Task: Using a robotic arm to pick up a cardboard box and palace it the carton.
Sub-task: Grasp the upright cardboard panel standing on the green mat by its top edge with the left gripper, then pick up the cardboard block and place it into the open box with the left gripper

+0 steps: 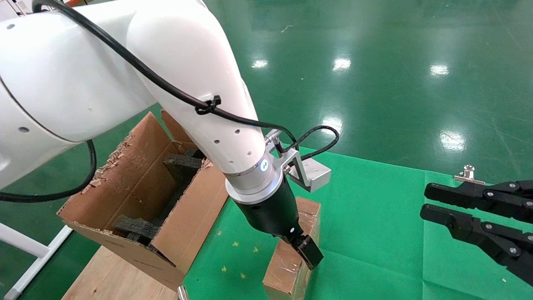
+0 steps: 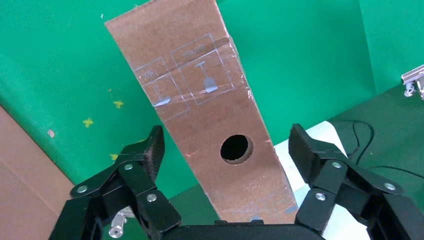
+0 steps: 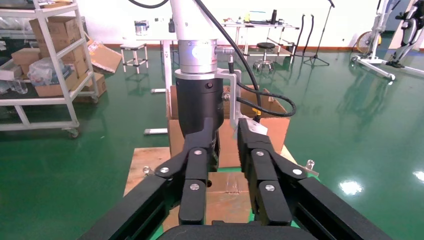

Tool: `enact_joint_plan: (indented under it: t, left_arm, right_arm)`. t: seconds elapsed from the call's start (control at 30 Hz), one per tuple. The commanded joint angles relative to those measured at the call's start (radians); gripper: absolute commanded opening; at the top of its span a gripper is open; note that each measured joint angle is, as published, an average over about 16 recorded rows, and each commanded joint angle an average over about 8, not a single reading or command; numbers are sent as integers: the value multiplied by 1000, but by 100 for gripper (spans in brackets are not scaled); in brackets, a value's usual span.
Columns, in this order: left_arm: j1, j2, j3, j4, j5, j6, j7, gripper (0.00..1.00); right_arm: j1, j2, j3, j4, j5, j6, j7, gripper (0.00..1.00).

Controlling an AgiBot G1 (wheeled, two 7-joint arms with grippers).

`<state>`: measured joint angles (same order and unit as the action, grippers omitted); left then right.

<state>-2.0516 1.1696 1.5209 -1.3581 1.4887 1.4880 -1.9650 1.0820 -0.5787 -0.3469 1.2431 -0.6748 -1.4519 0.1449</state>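
The small taped cardboard box (image 1: 287,266) stands on the green table cloth at the front, right of the carton. My left arm (image 1: 187,83), white with a blue light ring, reaches down over it. My left gripper (image 1: 306,250) is open and straddles the box. In the left wrist view the box (image 2: 200,100), with a round hole, lies between the fingers (image 2: 150,155) with a gap on each side. The large torn-edged carton (image 1: 191,216) with dark foam pieces inside sits to the left. My right gripper (image 1: 427,202) is nearly closed and empty at the far right.
The carton rests on a wooden board (image 1: 112,275) at the front left. A metal clip (image 1: 469,173) holds the green cloth (image 1: 374,233) at the table's right back edge. A white frame leg (image 1: 25,258) stands at lower left. Shiny green floor lies beyond.
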Motion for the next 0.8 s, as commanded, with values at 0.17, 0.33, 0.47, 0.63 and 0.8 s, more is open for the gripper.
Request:
enact_joint_plan:
  t: [0.17, 0.33, 0.47, 0.63, 0.8]
  left_arm:
    - [0, -1, -1, 0, 0, 1, 0, 0]
    - [1, -1, -2, 0, 0, 1, 0, 0]
    - [1, 0, -2, 6, -1, 2, 2, 0]
    - [-14, -12, -9, 20, -12, 12, 40, 0]
    - [-70, -76, -39, 18, -33, 24, 137, 0]
  right_arm:
    - [0, 0, 0, 0, 0, 0, 0, 100]
    - [0, 0, 0, 0, 0, 0, 0, 100]
    - [0, 0, 0, 0, 0, 0, 0, 100]
    - [0, 0, 0, 0, 0, 0, 0, 100]
    - [0, 0, 0, 0, 0, 0, 0, 100]
